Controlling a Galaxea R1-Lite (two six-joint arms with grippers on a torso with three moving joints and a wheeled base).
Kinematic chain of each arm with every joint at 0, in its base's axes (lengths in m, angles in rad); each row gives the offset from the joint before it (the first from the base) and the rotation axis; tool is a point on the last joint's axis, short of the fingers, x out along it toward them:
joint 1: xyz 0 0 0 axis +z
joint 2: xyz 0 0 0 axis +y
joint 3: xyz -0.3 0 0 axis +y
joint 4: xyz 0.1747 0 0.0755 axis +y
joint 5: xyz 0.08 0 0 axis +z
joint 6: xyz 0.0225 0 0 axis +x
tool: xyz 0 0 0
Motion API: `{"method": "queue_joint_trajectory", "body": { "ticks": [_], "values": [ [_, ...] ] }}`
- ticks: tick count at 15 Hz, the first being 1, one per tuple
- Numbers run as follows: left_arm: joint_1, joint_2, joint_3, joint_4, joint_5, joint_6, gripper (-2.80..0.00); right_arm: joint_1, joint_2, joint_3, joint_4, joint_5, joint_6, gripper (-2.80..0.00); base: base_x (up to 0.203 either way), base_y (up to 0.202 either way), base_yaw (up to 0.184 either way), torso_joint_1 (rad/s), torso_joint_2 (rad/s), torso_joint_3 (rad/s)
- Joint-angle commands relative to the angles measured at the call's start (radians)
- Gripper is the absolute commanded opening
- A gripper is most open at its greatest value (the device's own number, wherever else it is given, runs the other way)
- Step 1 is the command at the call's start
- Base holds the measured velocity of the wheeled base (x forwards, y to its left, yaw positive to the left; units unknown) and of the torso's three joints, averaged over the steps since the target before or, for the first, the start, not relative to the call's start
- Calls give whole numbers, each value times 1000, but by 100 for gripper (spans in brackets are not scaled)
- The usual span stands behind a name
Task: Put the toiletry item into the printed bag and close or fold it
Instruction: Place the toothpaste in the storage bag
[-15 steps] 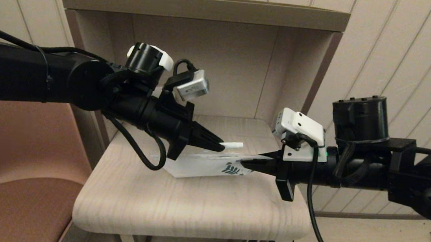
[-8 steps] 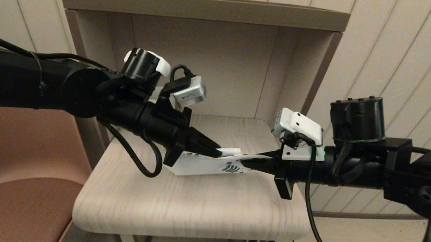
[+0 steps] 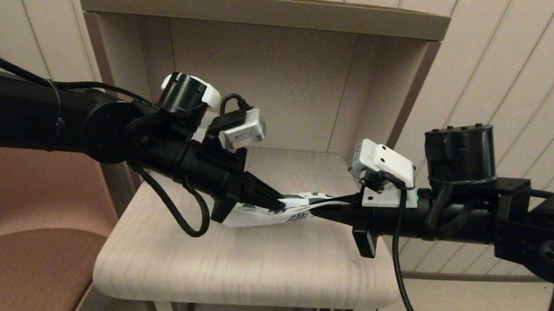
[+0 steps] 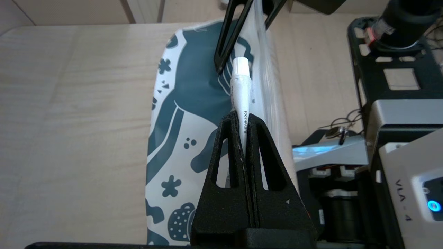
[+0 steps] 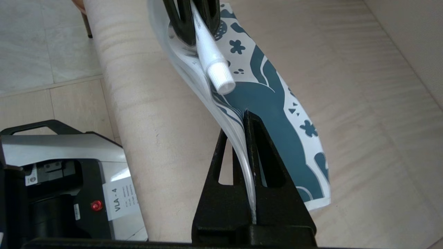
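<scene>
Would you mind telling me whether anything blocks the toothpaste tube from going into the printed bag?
Nothing visible does. The left claw grips the tube, cap toward the printed bag, whose edge the right claw pinches and lifts.

"TOOTHPASTE" printed along the toiletry item [image 4: 241, 100], the white tube. "VLA - 4" on the grey robot housing [image 4: 408, 193] in left wrist view, and the same "VLA - 4" on a white label [image 5: 121, 199] in right wrist view. Nothing else legible.
</scene>
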Motion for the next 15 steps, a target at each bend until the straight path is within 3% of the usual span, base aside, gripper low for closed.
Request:
{"method": "queue_joint_trajectory", "body": {
  "ticks": [1, 5, 8, 15],
  "values": [
    [-2, 6, 6, -8, 3, 4, -280, 1, 3, -1, -1, 3, -3, -280, 0, 0, 0, 0, 0, 0],
    [-2, 5, 6, -10, 16, 6, -280, -3, -1, 4, 0, 3, -3, -280, 0, 0, 0, 0, 0, 0],
    [-1, 0, 6, -10, 88, 13, -280, -4, -3, 7, -1, 3, -3, -280, 0, 0, 0, 0, 0, 0],
    [4, -3, 32, -75, 89, 9, -280, -7, -6, 20, -1, 5, -2, -280, 0, 0, 0, 0, 0, 0]
  ]
}}
